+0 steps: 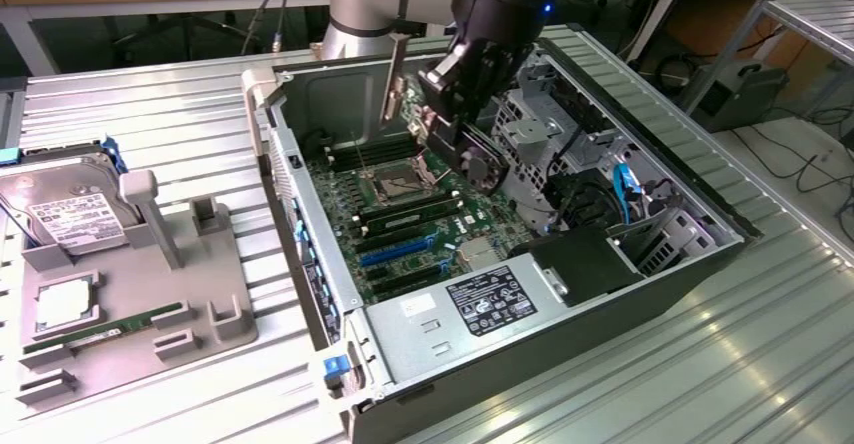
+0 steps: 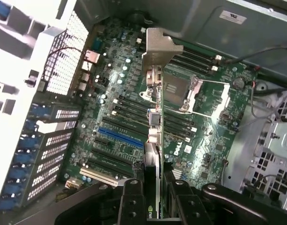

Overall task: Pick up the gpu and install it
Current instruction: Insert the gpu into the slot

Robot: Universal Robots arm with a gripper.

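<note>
The gpu [image 2: 153, 140] hangs edge-on in my gripper [image 2: 155, 206], which is shut on the card's rear end. Its silver end bracket [image 2: 158, 51] points away from the wrist, over the motherboard [image 2: 110, 117]. In the exterior view the gripper [image 1: 451, 99] holds the gpu [image 1: 467, 154] tilted inside the open computer case [image 1: 534, 314], above the CPU socket [image 1: 398, 179], and the bracket [image 1: 395, 74] sticks up towards the case's back wall. The blue expansion slot [image 2: 120, 137] lies below and to one side of the card, apart from it.
A grey fixture tray [image 1: 200, 314] at the exterior view's left carries a hard drive [image 1: 67, 214], a green memory stick [image 1: 107, 329] and a processor chip [image 1: 64, 304]. Inside the case stand the power supply [image 1: 494, 299], at the near side, and the drive cage [image 1: 547, 134], closer to the arm.
</note>
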